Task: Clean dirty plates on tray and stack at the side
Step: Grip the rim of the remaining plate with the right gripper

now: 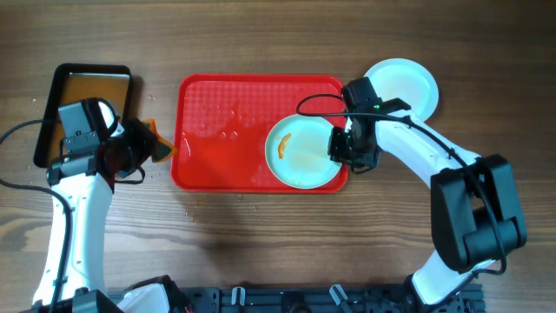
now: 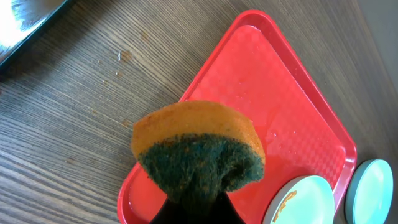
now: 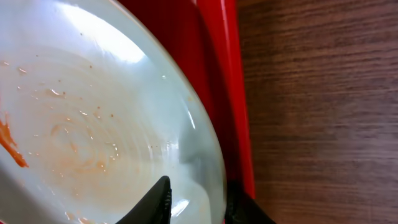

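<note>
The red tray (image 1: 217, 130) lies mid-table. A pale plate with an orange smear (image 1: 304, 156) rests on its right end, its edge over the tray's rim. Another pale plate (image 1: 404, 83) sits off the tray at the back right; I cannot tell if more lie under it. My right gripper (image 1: 340, 148) straddles the dirty plate's right rim; in the right wrist view the fingers (image 3: 196, 199) close on the plate (image 3: 93, 112) beside the tray rim (image 3: 227, 74). My left gripper (image 1: 143, 148) is shut on an orange-and-green sponge (image 2: 199, 143) by the tray's left edge (image 2: 273, 93).
A black pan of brownish water (image 1: 87, 87) stands at the far left behind my left arm. Small drops and crumbs lie on the wood (image 2: 124, 56) between pan and tray. Water drops speckle the tray's bare left half (image 1: 217, 122).
</note>
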Motion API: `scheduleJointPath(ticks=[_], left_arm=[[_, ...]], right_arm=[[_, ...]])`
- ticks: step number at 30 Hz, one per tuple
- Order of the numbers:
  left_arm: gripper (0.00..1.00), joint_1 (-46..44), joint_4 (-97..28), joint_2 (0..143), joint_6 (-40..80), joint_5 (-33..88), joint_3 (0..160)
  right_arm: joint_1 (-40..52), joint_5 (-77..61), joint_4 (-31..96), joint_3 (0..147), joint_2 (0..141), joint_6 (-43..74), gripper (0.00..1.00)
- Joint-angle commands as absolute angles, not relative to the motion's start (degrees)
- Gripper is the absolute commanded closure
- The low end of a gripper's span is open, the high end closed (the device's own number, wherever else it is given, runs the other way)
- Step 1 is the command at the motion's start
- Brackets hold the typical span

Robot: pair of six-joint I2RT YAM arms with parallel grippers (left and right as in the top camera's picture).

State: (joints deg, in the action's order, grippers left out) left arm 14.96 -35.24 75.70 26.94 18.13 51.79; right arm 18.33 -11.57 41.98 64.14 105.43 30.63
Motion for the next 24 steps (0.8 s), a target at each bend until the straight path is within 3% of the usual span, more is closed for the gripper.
scheduleJointPath(ticks=[1,9,24], left_arm=[[0.96,15.22,-35.2,75.53,27.27,19.05,51.75],[0.96,15.22,-35.22,75.53,27.27,19.07,51.75],[0.96,15.22,-35.22,75.53,27.27,19.07,51.75]], right_arm=[[20.64,-12.99,39.92,63.46,106.67,31.53,0.71],[26.5,-14.94,30.17,63.55,109.23,31.38,0.71],[25.96,-9.04,27.2,66.0,110.54,26.89,0.67]])
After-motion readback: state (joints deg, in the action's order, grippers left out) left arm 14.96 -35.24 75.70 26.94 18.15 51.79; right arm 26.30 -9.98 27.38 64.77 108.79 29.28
